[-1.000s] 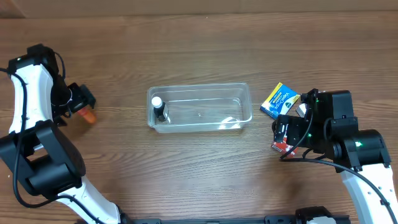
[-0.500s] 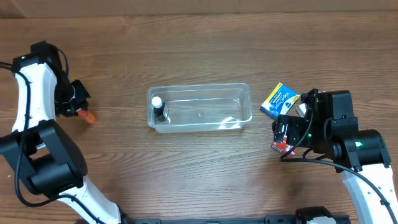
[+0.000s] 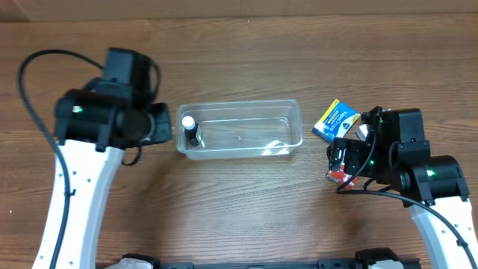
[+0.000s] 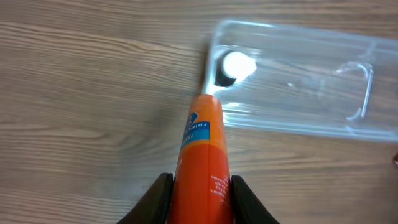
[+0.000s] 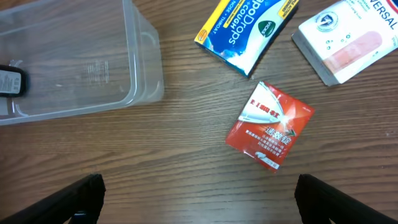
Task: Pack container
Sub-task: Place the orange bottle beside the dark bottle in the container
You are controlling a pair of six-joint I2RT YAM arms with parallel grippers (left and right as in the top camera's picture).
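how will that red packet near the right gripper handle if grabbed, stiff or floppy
The red packet lies flat on the table and looks thin, so it is probably light and floppy. Its glossy face may be slippery, and the open right gripper would likely struggle to catch such a low edge.

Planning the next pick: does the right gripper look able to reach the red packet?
Probably yes. The red packet lies on the table, apart from the blue box and white box, and the open right gripper hangs over it with nothing between.
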